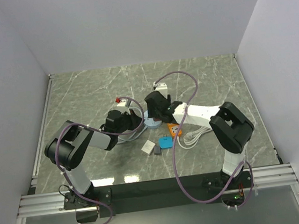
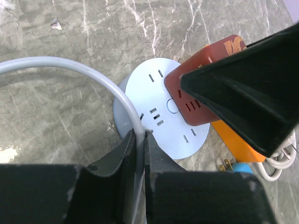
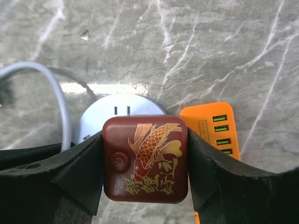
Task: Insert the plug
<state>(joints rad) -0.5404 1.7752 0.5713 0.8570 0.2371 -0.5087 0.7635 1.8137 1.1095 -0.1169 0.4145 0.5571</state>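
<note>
Grey-green marbled tabletop point(image 1: 82, 92) lies under both of your arms, boxed in by plain white walls. Your right gripper point(image 3: 145, 156) has its black jaws clamped on two sides of the dark red square plug block with a gold koi printed on it point(image 3: 145, 163). That block is held over the right-hand part of the round pale blue socket disc point(image 2: 159, 107). You cannot tell from these views whether its pins are seated in the disc. Your left gripper point(image 2: 140, 140) has its jaws pressed together on the grey-white round cable point(image 2: 56, 62) right at the disc's edge, and from there the cable loops out to the left. Just beside the disc, on its right, lies the orange rectangular USB charger with green ports point(image 3: 212, 126). Near it on the table you have a small blue adapter point(image 1: 165, 142), a white one point(image 1: 148, 146) just beside a grey one point(image 1: 157, 150), and a coiled white cord point(image 1: 193, 137).
</note>
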